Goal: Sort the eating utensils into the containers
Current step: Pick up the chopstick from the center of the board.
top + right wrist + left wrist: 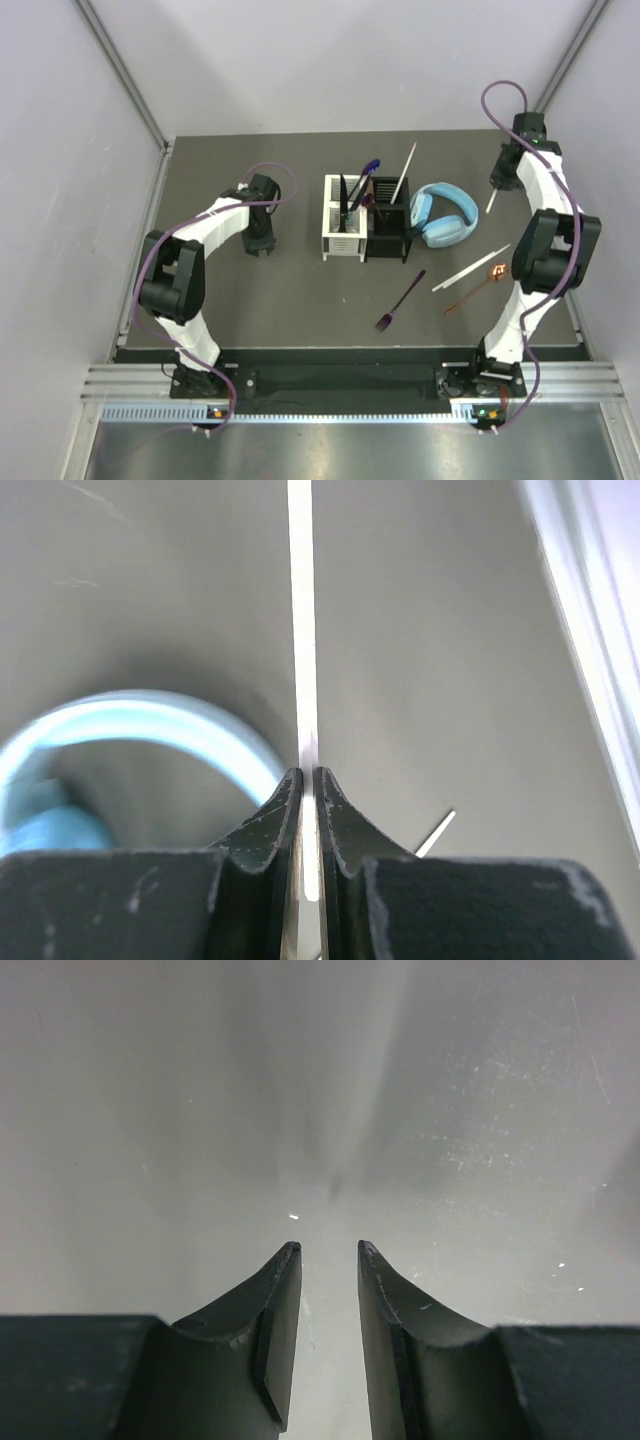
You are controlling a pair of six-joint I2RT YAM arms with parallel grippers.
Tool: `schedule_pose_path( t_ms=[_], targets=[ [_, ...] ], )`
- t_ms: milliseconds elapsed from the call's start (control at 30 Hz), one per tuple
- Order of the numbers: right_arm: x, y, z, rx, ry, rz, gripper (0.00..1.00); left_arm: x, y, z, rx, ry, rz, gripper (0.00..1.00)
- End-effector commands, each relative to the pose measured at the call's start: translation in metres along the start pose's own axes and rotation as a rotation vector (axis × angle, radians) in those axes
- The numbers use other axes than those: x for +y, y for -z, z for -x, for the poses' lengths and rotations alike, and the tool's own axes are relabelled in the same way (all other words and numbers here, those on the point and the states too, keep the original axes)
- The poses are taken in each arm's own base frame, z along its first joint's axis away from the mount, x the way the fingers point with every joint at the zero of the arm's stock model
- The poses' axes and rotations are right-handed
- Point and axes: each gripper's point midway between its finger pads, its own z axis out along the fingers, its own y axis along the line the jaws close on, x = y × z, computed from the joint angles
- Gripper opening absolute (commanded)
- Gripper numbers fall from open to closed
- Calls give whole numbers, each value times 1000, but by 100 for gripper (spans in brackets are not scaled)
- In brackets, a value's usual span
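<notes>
- Lying nearest the arm bases on the dark counter (pixel 250 300), a slim purple metallic fork (pixel 401 300) rests flat, tines toward the near edge.
- Right of it lies a copper-brown spoon (pixel 474 290), with a long pale white stick (pixel 470 268) just beyond, both slanted the same way.
- At mid counter a white slotted two-compartment caddy (pixel 343 243) and a black slotted two-compartment caddy (pixel 387 245) stand side by side, touching.
- Dark handles and an iridescent purple-blue spoon (pixel 369 170) stick up out of them; I cannot tell which compartment the spoon sits in.
- A leaning white stick (pixel 404 172) rises from the black caddy, tilted to the right.
- Light-blue headphones (pixel 440 215) lie just right of the black caddy.
- Left of the white caddy, the left end effector (pixel 328 1250) points down at bare counter, fingers slightly apart with nothing between them.
- Farthest back on the right, beyond the headphones, the right end effector (pixel 307 775) has its fingers clamped on a thin white stick (pixel 301 630), which extends straight ahead of them.
</notes>
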Motion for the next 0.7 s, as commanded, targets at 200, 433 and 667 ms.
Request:
schedule_pose_path(
  t_ms=[200,433,667],
  targets=[
    [72,134,37,-340,64,285,0,-14,7,12,-40,3,-83,34],
    [142,176,20,-399,135,439,0,-18,8,11,-41,10,-108,34],
    [200,166,14,-407,201,522,0,-14,15,12,-63,12,-108,33]
  ],
)
